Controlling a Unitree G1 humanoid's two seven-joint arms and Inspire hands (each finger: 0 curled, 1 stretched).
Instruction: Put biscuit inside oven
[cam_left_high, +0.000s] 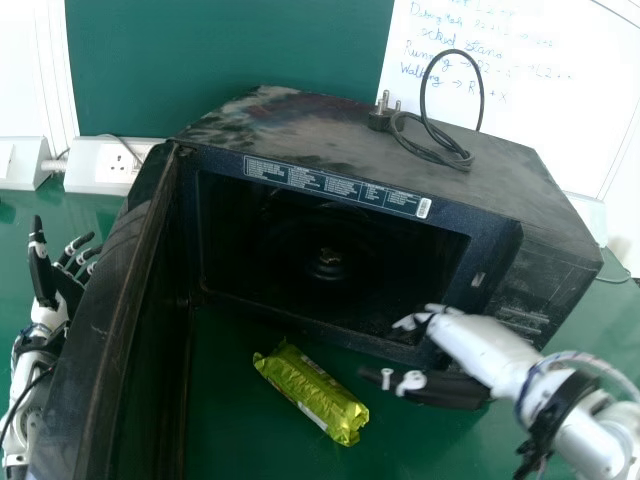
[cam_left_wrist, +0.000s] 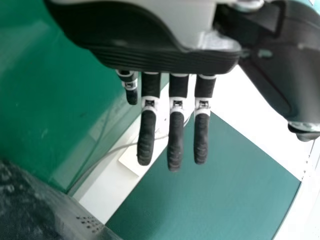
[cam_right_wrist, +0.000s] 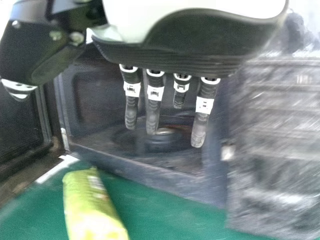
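The biscuit, a yellow-green packet (cam_left_high: 312, 392), lies on the green table before the black oven (cam_left_high: 370, 155), whose door stands open at the left. To the packet's right is my right hand (cam_left_high: 455, 365), held above the table by the oven's lower front edge, its fingers extended and touching nothing visible. In the right wrist view the right hand (cam_right_wrist: 154, 105) hangs in front of the oven cavity (cam_right_wrist: 167, 140), with the packet (cam_right_wrist: 92, 207) lying apart from it. My left hand (cam_left_high: 60, 275) is outside the door at the far left; the left hand (cam_left_wrist: 175, 125) has straight fingers.
The open door (cam_left_high: 115, 320) stands between my left hand and the packet. A coiled cable with a plug (cam_left_high: 440, 150) lies on top of the oven. Wall sockets (cam_left_high: 118, 165) and a whiteboard (cam_left_high: 530, 90) are behind.
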